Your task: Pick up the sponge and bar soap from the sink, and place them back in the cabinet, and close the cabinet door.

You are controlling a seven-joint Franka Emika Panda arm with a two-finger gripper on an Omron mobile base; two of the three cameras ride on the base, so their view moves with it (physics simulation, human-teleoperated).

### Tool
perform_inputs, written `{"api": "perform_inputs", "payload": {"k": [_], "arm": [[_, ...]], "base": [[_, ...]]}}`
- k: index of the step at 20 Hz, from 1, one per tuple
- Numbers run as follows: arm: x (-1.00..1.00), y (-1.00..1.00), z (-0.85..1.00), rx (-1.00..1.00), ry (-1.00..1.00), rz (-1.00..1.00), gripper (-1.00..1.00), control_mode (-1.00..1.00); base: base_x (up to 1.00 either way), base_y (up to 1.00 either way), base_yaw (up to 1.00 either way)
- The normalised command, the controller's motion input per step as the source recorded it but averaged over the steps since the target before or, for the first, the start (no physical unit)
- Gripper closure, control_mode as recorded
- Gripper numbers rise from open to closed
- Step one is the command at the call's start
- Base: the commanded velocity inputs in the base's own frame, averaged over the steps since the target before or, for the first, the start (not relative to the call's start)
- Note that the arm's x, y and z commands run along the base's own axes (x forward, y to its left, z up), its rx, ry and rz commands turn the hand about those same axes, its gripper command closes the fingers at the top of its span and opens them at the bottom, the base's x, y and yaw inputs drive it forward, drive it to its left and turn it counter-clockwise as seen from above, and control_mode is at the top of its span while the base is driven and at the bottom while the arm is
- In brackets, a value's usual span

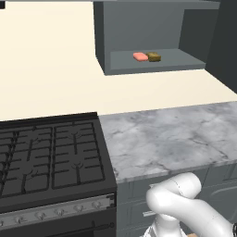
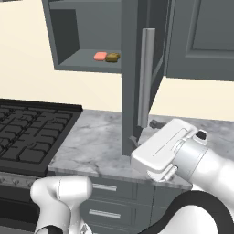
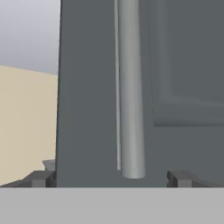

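Sponge (image 1: 154,57) and soap (image 1: 140,56) lay on the cabinet (image 1: 152,65) shelf. Gripper (image 3: 111,178) faced the door (image 2: 130,91) handle (image 3: 130,87), jaws wide. Best push squarely, low on door.

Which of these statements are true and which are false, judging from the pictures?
1. The sponge and the bar soap lie on the cabinet shelf. True.
2. The cabinet door is shut. False: it stands open.
3. The gripper is open, its fingers either side of the door's edge. True.
4. The sponge lies on the counter. False: it is in the cabinet.
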Motion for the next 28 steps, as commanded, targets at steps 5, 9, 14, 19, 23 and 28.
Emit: {"api": "perform_inputs", "payload": {"k": [5, 9, 14, 19, 23, 28], "arm": [[0.20, 0.11, -0.11, 0.00, 0.00, 0.08, -1.00, -1.00], [0.11, 0.21, -0.09, 0.00, 0.00, 0.08, -1.00, -1.00], [0.05, 0.36, -0.04, 0.00, 0.00, 0.06, -1.00, -1.00], [0.02, 0.48, 0.00, 0.00, 0.00, 0.01, -1.00, -1.00], [0.14, 0.48, -0.01, 0.00, 0.00, 0.03, -1.00, -1.00], [0.16, 0.48, -0.01, 0.00, 0.00, 0.05, -1.00, -1.00]], "base": [[0.00, 0.00, 0.00], [0.00, 0.00, 0.00], [0.00, 0.00, 0.00], [0.00, 0.00, 0.00], [0.00, 0.00, 0.00], [0.00, 0.00, 0.00]]}}
